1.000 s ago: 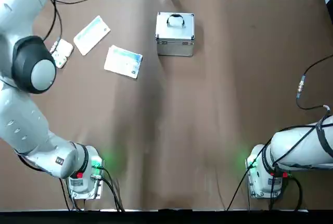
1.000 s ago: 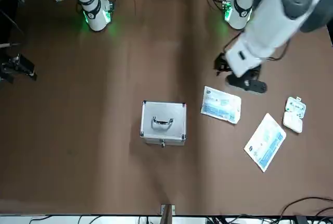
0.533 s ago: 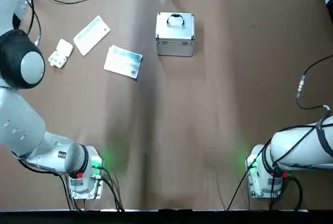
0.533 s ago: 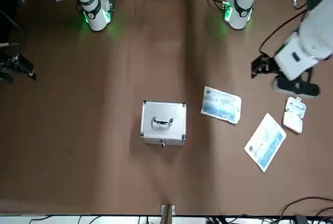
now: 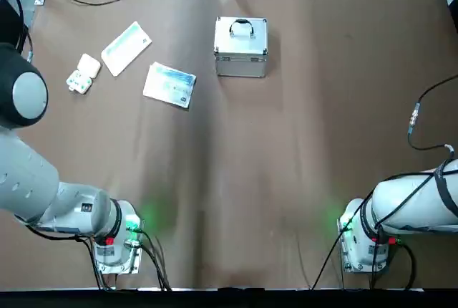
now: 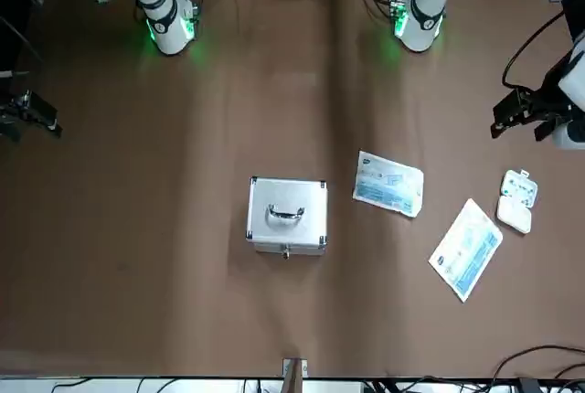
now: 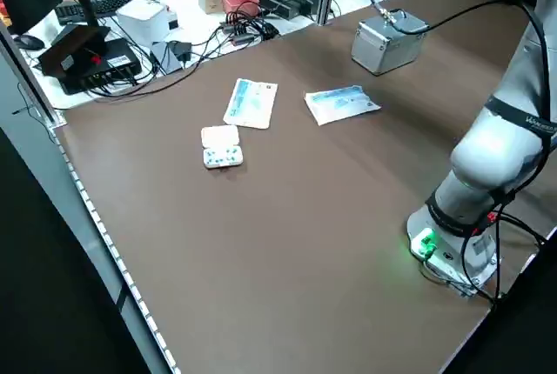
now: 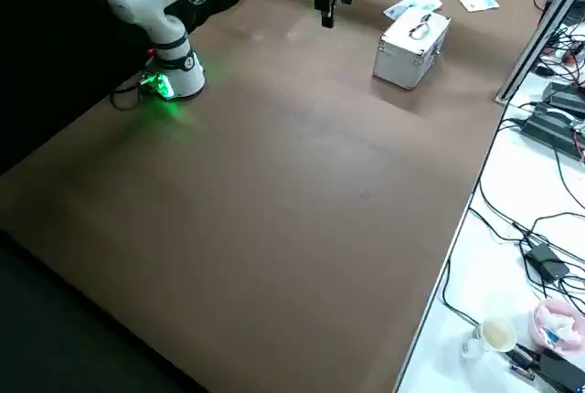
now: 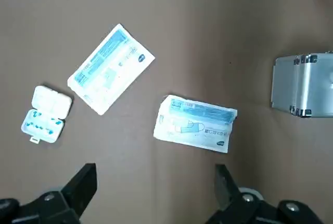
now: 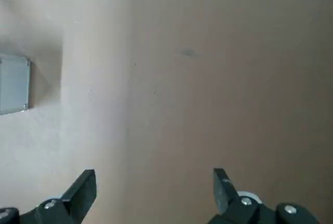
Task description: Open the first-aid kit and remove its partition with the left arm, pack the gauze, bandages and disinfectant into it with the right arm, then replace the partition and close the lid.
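The silver first-aid kit (image 5: 240,46) stands closed at the table's far middle, handle on top, so the partition is hidden. Two flat white-and-blue packets (image 5: 126,48) (image 5: 169,84) lie to its left; I cannot tell which is gauze or bandages. The disinfectant is out of view. My left gripper (image 6: 523,117) hangs open high over the table's left edge, near a small white pill box (image 6: 517,199); its wrist view shows the packets (image 9: 195,124) and the kit (image 9: 304,84) below. My right gripper (image 10: 153,187) is open, raised at the far right, with the kit (image 10: 13,84) off to one side.
Green-lit arm bases (image 5: 118,240) (image 5: 365,240) stand at the near edge. A black cable with a connector (image 5: 413,118) trails over the table's right side. Cables and electronics (image 7: 96,52) crowd the bench past the far edge. Bare brown table (image 5: 286,165) spans the middle.
The left arm has swung outward toward the table's left edge, carrying its open gripper away from the packets to beside the pill box. The objects and the right arm have not moved.
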`<action>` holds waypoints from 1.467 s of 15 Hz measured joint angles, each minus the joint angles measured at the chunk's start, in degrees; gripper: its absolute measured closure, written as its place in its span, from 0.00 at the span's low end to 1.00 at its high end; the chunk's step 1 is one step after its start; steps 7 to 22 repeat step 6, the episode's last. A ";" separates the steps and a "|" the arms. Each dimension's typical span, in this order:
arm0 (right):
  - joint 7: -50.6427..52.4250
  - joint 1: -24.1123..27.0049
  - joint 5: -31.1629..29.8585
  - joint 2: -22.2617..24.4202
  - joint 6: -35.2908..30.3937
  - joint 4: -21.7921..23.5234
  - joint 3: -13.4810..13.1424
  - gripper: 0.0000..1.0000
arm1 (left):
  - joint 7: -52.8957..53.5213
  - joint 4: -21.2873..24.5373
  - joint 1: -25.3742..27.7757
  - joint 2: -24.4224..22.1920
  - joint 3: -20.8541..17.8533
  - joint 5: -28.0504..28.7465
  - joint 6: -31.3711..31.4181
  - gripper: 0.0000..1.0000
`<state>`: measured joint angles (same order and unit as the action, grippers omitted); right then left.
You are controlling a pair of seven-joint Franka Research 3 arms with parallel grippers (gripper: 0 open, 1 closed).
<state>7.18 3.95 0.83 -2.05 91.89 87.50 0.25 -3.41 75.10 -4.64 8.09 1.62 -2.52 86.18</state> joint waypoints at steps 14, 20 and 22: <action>-0.07 0.04 0.00 0.00 -0.38 0.00 -0.04 0.01 | -0.04 1.66 -0.01 -0.37 0.38 0.00 1.39 0.00; -0.07 0.04 0.00 0.00 -0.38 0.00 -0.04 0.01 | -0.04 1.66 -0.01 -0.37 0.38 0.00 1.39 0.00; -0.07 0.04 0.00 0.00 -0.38 0.00 -0.04 0.01 | -0.04 1.66 -0.01 -0.37 0.38 0.00 1.39 0.00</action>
